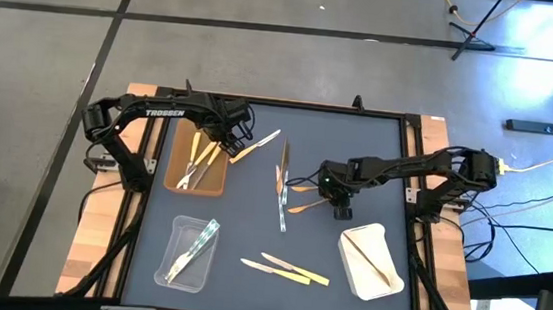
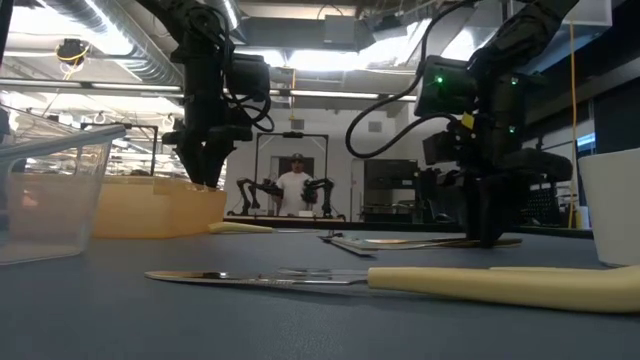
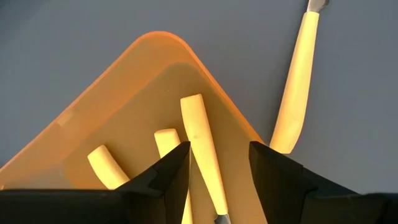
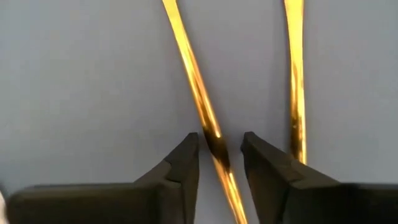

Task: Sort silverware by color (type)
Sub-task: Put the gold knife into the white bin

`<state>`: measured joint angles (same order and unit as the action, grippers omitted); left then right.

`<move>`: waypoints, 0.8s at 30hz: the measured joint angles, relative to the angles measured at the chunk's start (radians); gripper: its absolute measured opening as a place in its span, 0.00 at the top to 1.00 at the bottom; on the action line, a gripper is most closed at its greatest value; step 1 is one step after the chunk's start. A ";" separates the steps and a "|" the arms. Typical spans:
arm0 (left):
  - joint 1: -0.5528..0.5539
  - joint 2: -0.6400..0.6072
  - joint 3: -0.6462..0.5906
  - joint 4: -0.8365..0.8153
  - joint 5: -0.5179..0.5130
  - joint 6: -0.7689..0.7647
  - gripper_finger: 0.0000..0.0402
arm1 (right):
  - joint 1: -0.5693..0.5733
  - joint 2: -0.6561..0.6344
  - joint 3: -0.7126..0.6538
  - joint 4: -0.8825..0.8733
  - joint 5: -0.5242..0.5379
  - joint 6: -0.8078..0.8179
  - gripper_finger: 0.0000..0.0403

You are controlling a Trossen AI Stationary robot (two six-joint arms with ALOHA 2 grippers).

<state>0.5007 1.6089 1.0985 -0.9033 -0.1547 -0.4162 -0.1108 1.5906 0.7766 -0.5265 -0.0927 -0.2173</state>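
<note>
My left gripper hangs open over the far right corner of the brown tray. In that tray lie several yellow-handled utensils. My right gripper points down at the mat, open. Its fingers stand on either side of a thin gold metal utensil that lies flat, and a narrow gap shows on each side. A second gold metal utensil lies beside it. More silverware lies on the mat: a yellow piece by the brown tray, a clear piece in the middle, and yellow ones near the front.
A clear tray holding clear utensils sits at the front left. A white tray with a gold metal utensil in it sits at the front right, close to my right gripper. In the low view a person stands far behind the table.
</note>
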 joint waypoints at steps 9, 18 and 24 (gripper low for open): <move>0.000 0.000 0.000 0.000 0.039 0.000 0.61 | 0.000 0.001 -0.001 0.007 -0.004 0.000 0.90; 0.000 0.000 0.000 0.000 0.068 0.000 0.61 | 0.000 0.001 -0.001 0.007 -0.005 -0.001 0.99; 0.000 -0.001 0.000 0.000 0.068 0.000 0.61 | 0.000 0.002 -0.001 0.007 -0.009 -0.001 0.98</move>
<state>0.5007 1.6076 1.0985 -0.9035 -0.0864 -0.4160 -0.1108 1.5921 0.7753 -0.5194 -0.1020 -0.2184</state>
